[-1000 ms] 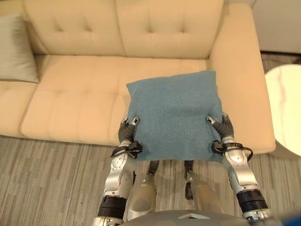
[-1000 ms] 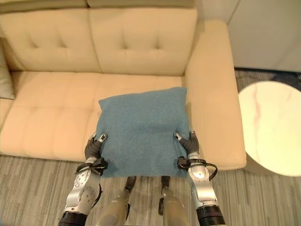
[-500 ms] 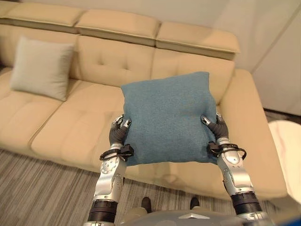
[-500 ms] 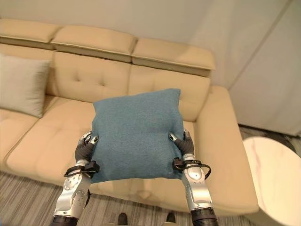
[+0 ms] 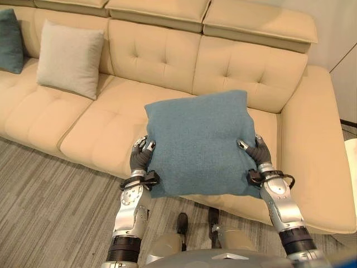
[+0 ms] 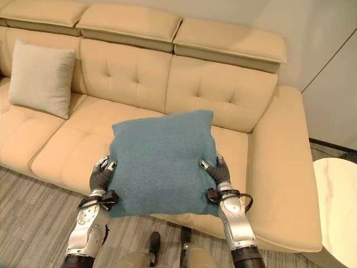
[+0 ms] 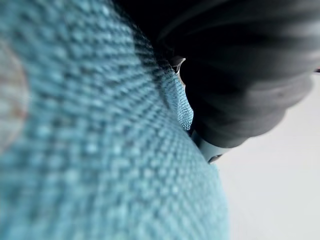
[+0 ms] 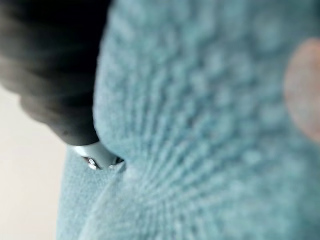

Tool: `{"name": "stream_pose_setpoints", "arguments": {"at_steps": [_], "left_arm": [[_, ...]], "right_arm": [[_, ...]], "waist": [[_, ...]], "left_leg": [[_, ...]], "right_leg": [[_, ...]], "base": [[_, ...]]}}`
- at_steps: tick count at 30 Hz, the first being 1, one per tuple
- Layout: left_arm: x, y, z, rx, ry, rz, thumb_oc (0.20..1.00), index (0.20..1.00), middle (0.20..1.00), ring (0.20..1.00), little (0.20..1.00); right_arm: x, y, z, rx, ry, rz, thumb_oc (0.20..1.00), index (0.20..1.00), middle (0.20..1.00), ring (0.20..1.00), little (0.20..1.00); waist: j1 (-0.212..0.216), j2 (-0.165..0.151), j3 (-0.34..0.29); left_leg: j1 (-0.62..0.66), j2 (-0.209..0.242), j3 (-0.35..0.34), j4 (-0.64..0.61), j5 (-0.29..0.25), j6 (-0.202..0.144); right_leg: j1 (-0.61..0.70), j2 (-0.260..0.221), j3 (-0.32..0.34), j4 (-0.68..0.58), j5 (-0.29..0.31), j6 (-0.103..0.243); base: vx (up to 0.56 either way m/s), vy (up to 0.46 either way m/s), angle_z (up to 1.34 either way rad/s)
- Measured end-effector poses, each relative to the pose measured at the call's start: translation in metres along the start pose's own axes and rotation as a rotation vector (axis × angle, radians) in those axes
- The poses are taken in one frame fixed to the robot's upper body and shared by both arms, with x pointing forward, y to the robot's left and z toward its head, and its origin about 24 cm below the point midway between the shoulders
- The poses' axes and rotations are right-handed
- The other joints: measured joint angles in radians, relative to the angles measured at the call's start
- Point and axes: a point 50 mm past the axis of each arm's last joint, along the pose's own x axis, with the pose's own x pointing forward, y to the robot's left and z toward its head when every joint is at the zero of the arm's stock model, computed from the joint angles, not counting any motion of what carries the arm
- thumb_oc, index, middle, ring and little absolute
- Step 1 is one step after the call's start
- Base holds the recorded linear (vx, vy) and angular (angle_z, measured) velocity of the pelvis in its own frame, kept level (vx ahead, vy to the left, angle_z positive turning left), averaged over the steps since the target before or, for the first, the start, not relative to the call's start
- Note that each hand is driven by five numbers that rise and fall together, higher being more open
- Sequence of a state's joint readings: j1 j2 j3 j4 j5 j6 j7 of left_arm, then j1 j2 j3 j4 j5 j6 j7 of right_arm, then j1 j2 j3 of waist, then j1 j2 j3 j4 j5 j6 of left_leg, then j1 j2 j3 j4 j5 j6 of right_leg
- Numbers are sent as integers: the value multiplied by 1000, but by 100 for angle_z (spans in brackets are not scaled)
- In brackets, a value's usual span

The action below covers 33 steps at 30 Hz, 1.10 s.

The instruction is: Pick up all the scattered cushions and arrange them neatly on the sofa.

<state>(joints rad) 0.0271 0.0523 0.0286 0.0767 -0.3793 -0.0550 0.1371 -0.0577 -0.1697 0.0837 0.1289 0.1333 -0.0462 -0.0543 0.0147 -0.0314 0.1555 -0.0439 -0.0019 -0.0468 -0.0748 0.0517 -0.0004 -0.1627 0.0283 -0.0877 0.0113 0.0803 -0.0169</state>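
While both hands, left hand [image 5: 140,159] and right hand [image 5: 255,153], clench the teal cushion [image 5: 198,142] above the sofa [image 5: 167,61] seat, I should set it upright against the backrest.

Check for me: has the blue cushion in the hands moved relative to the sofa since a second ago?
Yes. The blue cushion, gripped by the left hand and right hand, has risen from the sofa seat front toward the backrest, though the camera tilted too.

Square teal cushion [image 5: 196,142]: coarse woven cloth, matt. Cream tufted sofa [image 5: 167,61]: smooth leather-like upholstery, soft sheen. Beige cushion [image 5: 70,58]: matt cloth. Floor [image 5: 50,201]: striped grey carpet.
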Motion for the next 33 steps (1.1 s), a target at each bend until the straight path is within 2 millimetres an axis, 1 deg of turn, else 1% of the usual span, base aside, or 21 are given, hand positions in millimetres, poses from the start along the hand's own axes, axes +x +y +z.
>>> {"name": "stream_pose_setpoints", "arguments": {"at_steps": [2,3,4,5,6,7,8,10,11,13,14,15,17,18,20,21,22,25,28,30,33], "left_arm": [[1,-7,1,-2,-5,-25,200,200,200,200,200],[5,-18,6,-2,-25,-68,200,200,200,200,200],[7,-21,8,-7,-33,-77,200,200,200,200,200],[7,-21,9,-6,-34,-77,200,200,200,200,200],[8,-20,9,-3,-34,-77,200,200,200,200,200],[8,-21,10,-4,-37,-81,200,200,200,200,200],[8,-21,10,-1,-38,-85,200,200,200,200,200],[8,-21,10,-1,-35,-88,200,200,200,200,200],[8,-22,10,-2,-36,-90,200,200,200,200,200],[8,-21,10,-3,-37,-85,200,200,200,200,200],[8,-17,10,-7,-35,-68,200,200,200,200,200],[9,-17,11,-8,-39,-68,200,200,200,200,200],[11,-23,14,-11,-50,-89,200,200,200,200,200],[12,-25,14,-13,-50,-100,200,200,200,200,200],[12,-28,15,1,-51,-120,200,200,200,200,200],[14,-28,17,9,-57,-127,200,200,200,200,200],[15,-29,20,23,-67,-132,200,200,200,200,200],[20,-21,28,74,-97,-111,200,200,200,200,200],[23,-18,35,102,-119,-97,200,200,200,200,200],[28,-20,40,103,-138,-82,200,200,200,200,200],[36,-24,42,107,-141,-73,200,200,200,200,200]], "right_arm": [[-1,-6,-1,-5,3,-19,200,200,200,200,200],[-3,-16,-1,2,5,-64,200,200,200,200,200],[-3,-17,-1,8,4,-76,200,200,200,200,200],[-2,-16,0,11,-1,-75,200,200,200,200,200],[-3,-17,-1,10,1,-80,200,200,200,200,200],[-4,-19,-2,8,3,-84,200,200,200,200,200],[-4,-19,-2,11,3,-87,200,200,200,200,200],[-4,-20,-2,10,5,-93,200,200,200,200,200],[-4,-21,-3,8,8,-97,200,200,200,200,200],[-3,-20,-4,12,13,-96,200,200,200,200,200],[-3,-18,-3,11,12,-90,200,200,200,200,200],[-3,-17,-4,8,16,-80,200,200,200,200,200],[-3,-22,-2,0,9,-96,200,200,200,200,200],[-3,-25,0,-16,1,-94,200,200,200,200,200],[-4,-26,-1,-20,5,-99,200,200,200,200,200],[-4,-27,0,-21,4,-99,200,200,200,200,200],[-3,-25,0,-20,1,-95,200,200,200,200,200],[6,-13,9,-26,-24,-53,200,200,200,200,200],[15,-6,14,-34,-41,-28,200,200,200,200,200],[26,-2,21,-46,-55,-28,200,200,200,200,200],[35,0,24,-68,-60,-39,200,200,200,200,200]], "waist": [[-16,0,-1],[-24,-25,7],[-19,-46,8],[-13,-52,11],[-11,-54,12],[-16,-55,13],[-18,-61,16],[-22,-61,17],[-21,-61,17],[-6,-65,20],[10,-55,26],[-9,-37,37],[-22,-7,40],[-22,25,37],[-24,23,42],[-26,22,42],[-22,21,41],[0,21,40],[4,20,40],[4,20,39],[1,20,39]], "left_leg": [[8,20,-25,10,-10,-16],[-66,5,-49,151,-30,-48],[-125,-12,-47,268,-37,-52],[-159,-16,-53,340,-54,-53],[-175,-15,-54,355,-71,-50],[-185,-10,-62,330,-72,-51],[-185,1,-58,239,-71,-52],[-200,8,-41,131,-56,-56],[-219,3,-45,120,-48,-58],[-235,-8,-73,180,-44,-54],[-177,-12,-123,148,-42,-54],[-132,-15,-126,104,-34,-54],[-87,-11,-126,56,-24,-44],[-60,12,-126,54,13,-39],[-27,-13,-95,25,17,-10],[-25,-34,-93,21,18,-7],[-28,-50,-82,17,19,-4],[-32,-74,-55,0,25,8],[-33,-86,-50,-13,36,23],[-45,-89,-42,-15,40,29],[-63,-89,-39,-15,43,33]], "right_leg": [[40,17,-32,-33,-4,-6],[53,9,-46,-44,-18,-25],[53,-4,-44,-46,-18,-27],[61,-8,-38,-45,-21,-37],[67,-7,-28,-46,-38,-43],[67,-7,-24,-46,-43,-42],[68,-6,-11,-49,-45,-42],[73,-4,1,-63,-45,-43],[73,-1,17,-66,-42,-46],[73,2,58,-66,-37,-53],[88,9,104,-63,-29,-55],[113,10,105,-64,-29,-55],[129,12,129,-66,-38,-41],[133,30,146,-66,-42,-34],[136,-1,162,-42,-64,9],[133,-23,162,-34,-75,26],[124,-43,169,-28,-83,38],[109,-70,196,-37,-80,62],[108,-83,199,-52,-74,72],[101,-86,209,-71,-59,86],[89,-85,211,-84,-49,84]], "base": [[134,-185,47],[111,-129,53],[94,-48,24],[102,4,-20],[130,27,-23],[142,51,-22],[103,63,-17],[68,86,-18],[74,134,-34],[103,185,-73],[127,211,-89],[129,201,-84],[129,223,-47],[94,198,-67],[34,126,-41],[19,109,-8],[38,100,-7],[27,63,-21],[-24,39,-1],[-96,35,-9],[-133,44,-7]]}}
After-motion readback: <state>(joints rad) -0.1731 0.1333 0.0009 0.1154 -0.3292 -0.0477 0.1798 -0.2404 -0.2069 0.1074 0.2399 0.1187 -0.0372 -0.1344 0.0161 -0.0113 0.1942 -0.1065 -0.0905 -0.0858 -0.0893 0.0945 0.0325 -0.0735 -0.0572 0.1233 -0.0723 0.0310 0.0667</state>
